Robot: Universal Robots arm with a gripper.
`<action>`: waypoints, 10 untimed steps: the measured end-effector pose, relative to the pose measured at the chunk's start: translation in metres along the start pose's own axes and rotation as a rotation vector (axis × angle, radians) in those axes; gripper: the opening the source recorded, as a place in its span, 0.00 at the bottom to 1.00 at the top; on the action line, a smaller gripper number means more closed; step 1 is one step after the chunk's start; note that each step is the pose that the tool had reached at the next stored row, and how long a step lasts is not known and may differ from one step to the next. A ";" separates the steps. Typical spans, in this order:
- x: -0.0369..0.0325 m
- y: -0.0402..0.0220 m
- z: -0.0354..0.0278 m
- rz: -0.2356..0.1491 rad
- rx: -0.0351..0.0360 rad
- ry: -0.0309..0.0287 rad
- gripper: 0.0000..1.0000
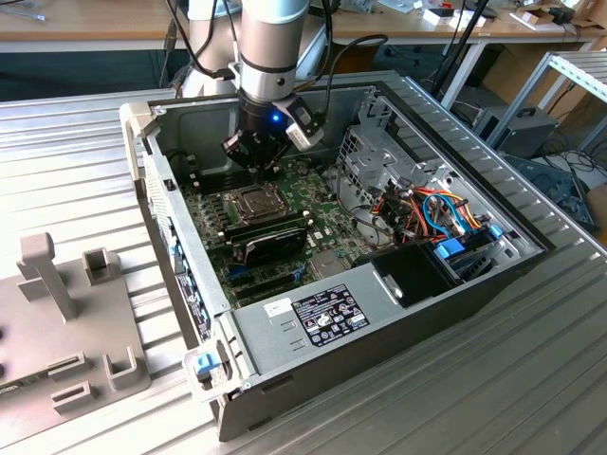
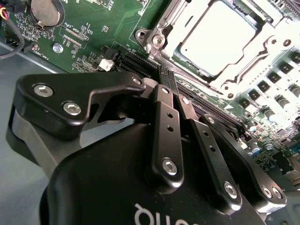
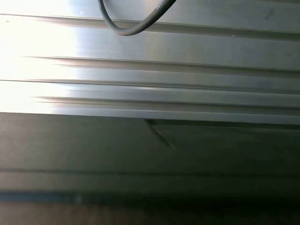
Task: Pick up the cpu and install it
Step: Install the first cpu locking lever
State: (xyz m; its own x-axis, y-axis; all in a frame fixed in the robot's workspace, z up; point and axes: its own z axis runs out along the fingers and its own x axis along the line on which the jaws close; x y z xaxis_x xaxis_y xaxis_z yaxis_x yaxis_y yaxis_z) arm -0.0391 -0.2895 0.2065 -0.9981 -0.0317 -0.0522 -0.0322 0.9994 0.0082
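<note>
Matte black hand [image 2: 168, 78], clenched empty (bolted links), near flat silver-grey cpu [image 2: 218, 40] in socket [image 2: 160, 33].

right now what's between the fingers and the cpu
In the second wrist view, a long black slot and the socket's metal frame lie between the fingers and the cpu.

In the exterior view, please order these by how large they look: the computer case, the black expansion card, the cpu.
Largest: computer case.
Then: black expansion card.
Smallest: cpu.
</note>
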 end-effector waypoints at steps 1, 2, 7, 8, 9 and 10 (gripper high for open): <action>0.0000 -0.0002 0.0000 0.000 0.0001 0.0000 0.11; 0.0000 -0.0004 0.0001 0.000 0.0001 0.0000 0.11; 0.0001 -0.0007 0.0011 0.000 0.0003 0.0002 0.11; 0.0001 -0.0007 0.0014 0.000 0.0003 0.0002 0.11; 0.0002 -0.0007 0.0017 0.000 0.0003 0.0001 0.11; 0.0002 -0.0008 0.0022 0.000 0.0006 0.0003 0.11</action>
State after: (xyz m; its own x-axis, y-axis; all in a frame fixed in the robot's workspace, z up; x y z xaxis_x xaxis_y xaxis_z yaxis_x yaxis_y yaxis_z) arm -0.0392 -0.2903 0.2043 -0.9981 -0.0317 -0.0519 -0.0322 0.9995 0.0075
